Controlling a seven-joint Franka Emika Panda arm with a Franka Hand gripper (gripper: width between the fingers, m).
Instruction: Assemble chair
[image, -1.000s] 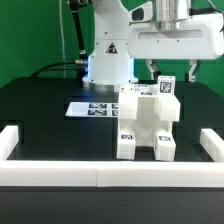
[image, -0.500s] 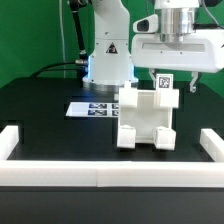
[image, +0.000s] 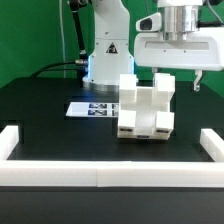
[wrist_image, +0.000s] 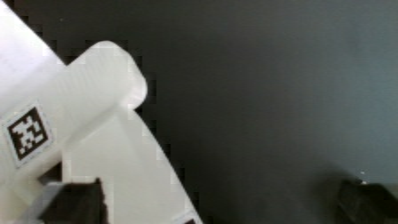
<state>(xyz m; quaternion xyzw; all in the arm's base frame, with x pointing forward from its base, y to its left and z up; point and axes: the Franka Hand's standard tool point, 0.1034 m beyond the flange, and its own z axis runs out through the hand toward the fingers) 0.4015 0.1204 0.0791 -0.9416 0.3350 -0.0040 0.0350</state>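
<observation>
White chair (image: 146, 105) rests on the table (image: 40, 120) just left of and in front of the spread jaws.

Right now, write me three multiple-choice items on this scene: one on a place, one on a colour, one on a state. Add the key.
1. Where does the marker board lie relative to the chair?
A. on top of it
B. behind it, toward the exterior view's left
C. in front of it

2. What colour is the table?
A. white
B. red
C. black

3. How is the gripper?
A. open
B. shut on the chair
C. shut on nothing

Key: 1 B, the board shows flat on the table past the chair's far side; 2 C, the bare top is black; 3 A, its jaws stand wide apart behind and to the right of the chair.
</observation>
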